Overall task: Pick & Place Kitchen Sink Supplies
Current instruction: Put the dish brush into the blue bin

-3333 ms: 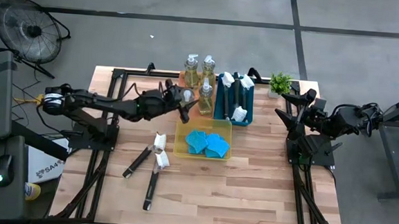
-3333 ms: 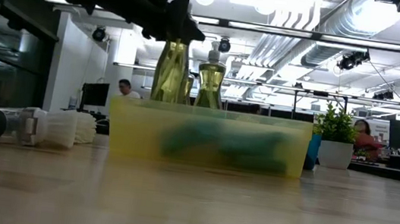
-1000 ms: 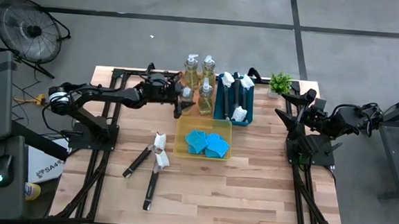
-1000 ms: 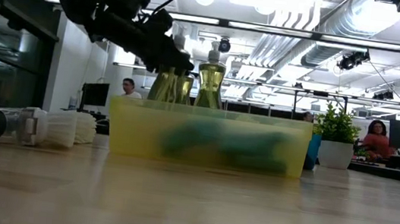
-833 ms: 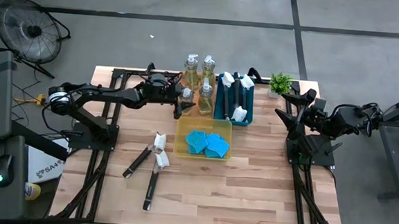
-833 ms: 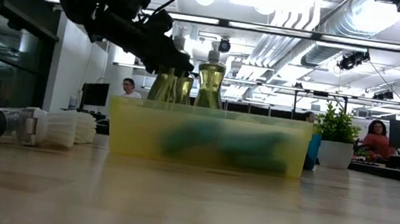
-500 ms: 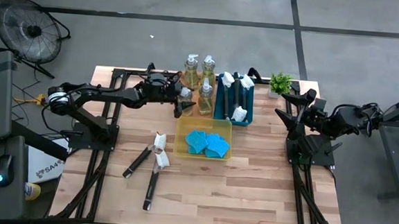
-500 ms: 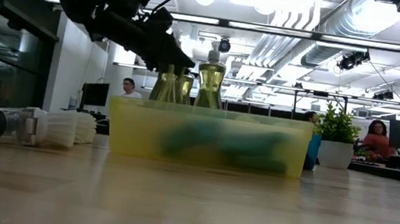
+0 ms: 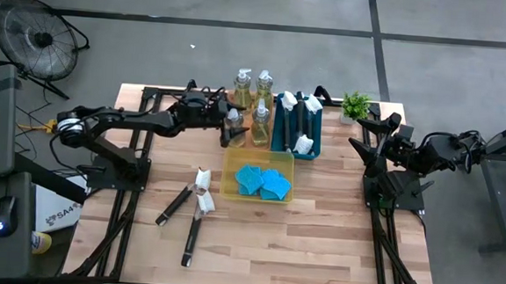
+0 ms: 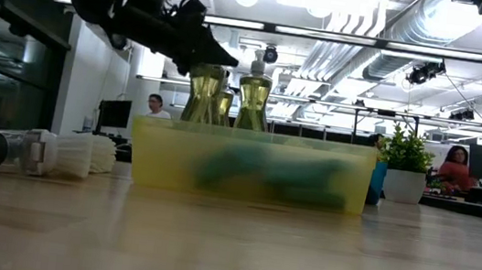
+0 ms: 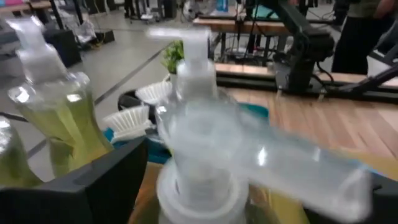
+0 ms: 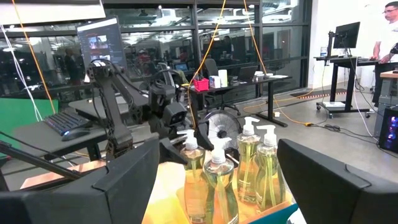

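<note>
from above, the left hand [image 9: 230, 132] reaches over the far middle of the counter [image 9: 317, 243] with its fingers spread around the pump top of a soap bottle [image 9: 233, 126] standing in the orange tray [image 9: 243, 113], while the right hand [image 9: 364, 136] waits by the counter's right edge, fingers apart (two dish brushes [image 9: 192, 210] lie near the left edge, blue sponges [image 9: 264, 181] in the yellow tray [image 9: 228, 192]). level with the counter, the left hand [image 10: 209, 57] hangs just over that soap bottle [image 10: 203, 95], behind the yellow tray [image 10: 251, 164]. the left wrist view shows the bottle's white pump [image 11: 198, 62] close up between the released fingers [image 11: 106, 180].
</note>
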`<action>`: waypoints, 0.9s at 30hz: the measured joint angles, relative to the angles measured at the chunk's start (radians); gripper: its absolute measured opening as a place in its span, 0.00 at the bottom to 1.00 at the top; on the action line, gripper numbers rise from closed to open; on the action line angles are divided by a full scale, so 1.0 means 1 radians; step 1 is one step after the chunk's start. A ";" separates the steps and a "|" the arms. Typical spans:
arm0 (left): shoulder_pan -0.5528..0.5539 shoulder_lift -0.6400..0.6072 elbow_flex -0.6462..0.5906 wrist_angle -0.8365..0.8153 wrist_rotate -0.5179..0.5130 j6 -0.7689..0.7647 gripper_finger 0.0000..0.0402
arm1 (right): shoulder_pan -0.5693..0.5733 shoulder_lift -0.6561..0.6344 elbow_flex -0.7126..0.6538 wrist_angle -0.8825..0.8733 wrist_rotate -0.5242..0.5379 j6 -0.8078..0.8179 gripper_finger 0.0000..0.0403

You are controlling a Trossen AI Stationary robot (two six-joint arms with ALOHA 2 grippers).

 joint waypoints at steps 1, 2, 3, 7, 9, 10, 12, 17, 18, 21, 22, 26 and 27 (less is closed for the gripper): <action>0.000 -0.010 0.000 -0.001 -0.004 0.000 0.90 | 0.000 0.000 0.000 0.000 0.000 0.000 0.80; 0.000 -0.021 0.000 -0.003 -0.007 0.000 0.90 | 0.000 0.000 0.000 0.000 0.000 0.000 0.80; 0.000 -0.032 0.000 -0.003 -0.011 0.000 0.90 | 0.000 0.000 0.000 0.000 0.000 0.000 0.80; 0.000 -0.083 0.000 -0.033 -0.011 0.000 0.90 | 0.000 0.000 0.000 0.000 0.000 0.000 0.80; -0.007 -0.125 0.000 -0.056 -0.014 0.000 0.90 | 0.000 0.000 0.000 0.000 0.000 0.000 0.80; -0.013 -0.147 0.000 -0.075 -0.018 0.002 0.90 | 0.000 0.000 0.000 0.000 0.000 0.000 0.80; -0.015 -0.198 -0.001 -0.126 -0.016 0.007 0.90 | 0.000 0.000 0.000 0.000 0.000 0.000 0.80; -0.040 -0.352 -0.001 -0.278 -0.025 0.009 0.90 | 0.000 0.000 0.000 0.000 0.000 0.000 0.80; -0.046 -0.388 -0.001 -0.317 -0.024 0.009 0.90 | 0.000 0.000 0.000 0.000 0.000 0.000 0.80; -0.074 -0.503 -0.001 -0.438 -0.037 0.007 0.90 | 0.000 0.000 0.000 0.000 0.000 0.000 0.80; -0.086 -0.543 -0.001 -0.486 -0.051 0.002 0.90 | 0.000 0.000 0.000 0.000 0.000 0.000 0.80; -0.140 -0.686 -0.001 -0.683 -0.088 -0.083 0.90 | 0.000 0.000 0.000 0.000 0.000 0.000 0.80; -0.157 -0.717 -0.001 -0.728 -0.090 -0.112 0.90 | 0.000 0.000 0.000 0.000 0.000 0.000 0.80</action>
